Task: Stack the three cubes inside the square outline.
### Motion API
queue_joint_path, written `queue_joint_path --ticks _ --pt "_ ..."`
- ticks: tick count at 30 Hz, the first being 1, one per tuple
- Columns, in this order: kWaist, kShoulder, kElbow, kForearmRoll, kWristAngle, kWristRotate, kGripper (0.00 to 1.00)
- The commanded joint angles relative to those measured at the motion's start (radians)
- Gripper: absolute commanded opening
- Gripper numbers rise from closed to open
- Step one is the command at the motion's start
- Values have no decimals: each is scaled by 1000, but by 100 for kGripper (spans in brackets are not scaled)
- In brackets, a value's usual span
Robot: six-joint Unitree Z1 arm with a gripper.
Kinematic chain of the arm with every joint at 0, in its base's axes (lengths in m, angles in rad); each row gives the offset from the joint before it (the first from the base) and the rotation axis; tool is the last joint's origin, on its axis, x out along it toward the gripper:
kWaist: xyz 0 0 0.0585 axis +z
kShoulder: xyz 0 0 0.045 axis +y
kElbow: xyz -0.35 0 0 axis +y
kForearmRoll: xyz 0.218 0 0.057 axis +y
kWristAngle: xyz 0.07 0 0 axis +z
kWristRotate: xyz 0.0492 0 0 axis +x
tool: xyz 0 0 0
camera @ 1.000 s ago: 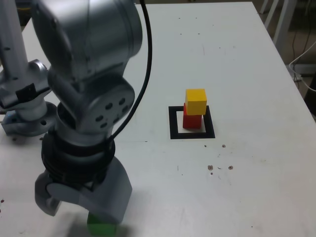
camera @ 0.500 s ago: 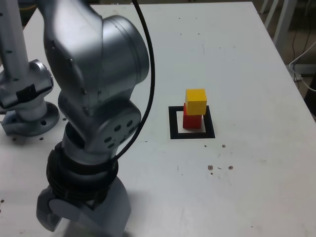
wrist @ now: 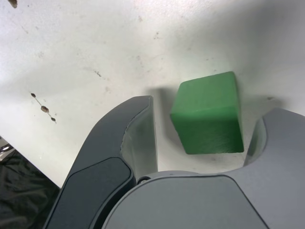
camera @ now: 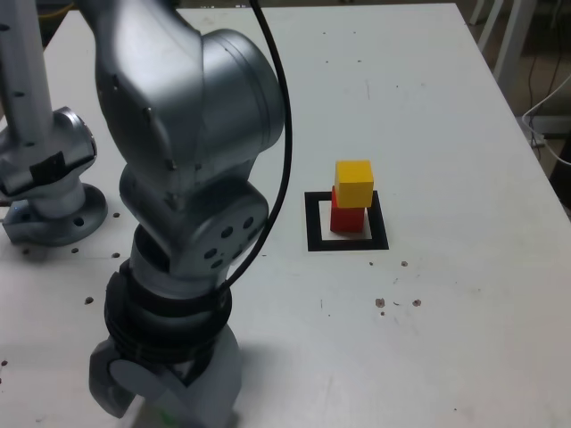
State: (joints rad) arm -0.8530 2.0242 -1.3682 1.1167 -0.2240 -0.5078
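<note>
A green cube lies on the white table between my gripper's two dark fingers. A narrow gap shows on one side of it, and the other finger stands close by its corner. My gripper is open around it, low at the exterior view's bottom left, and the arm hides nearly all of the green cube there. Right of centre in the exterior view, a yellow cube sits on a red cube, turned slightly against it. Both stand inside the black square outline.
The arm's silver base stands at the exterior view's left, and a black cable arcs down beside the arm. Dark specks mark the table in front of the outline. The table edge with dark fabric lies close to my gripper.
The arm has come down and shifted slightly right over the green cube, which showed below the gripper a second ago and is now almost hidden in the exterior view. The yellow-on-red stack has not moved.
</note>
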Motion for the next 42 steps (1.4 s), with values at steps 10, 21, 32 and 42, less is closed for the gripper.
queue_joint_path --ticks 10,21,32,42 --pt "2 2 2 0 -4 2 28" --pt "4 1 12 8 -4 0 28" --pt "26 -15 -21 91 56 4 28" --pt "153 -65 -124 254 158 89 28"
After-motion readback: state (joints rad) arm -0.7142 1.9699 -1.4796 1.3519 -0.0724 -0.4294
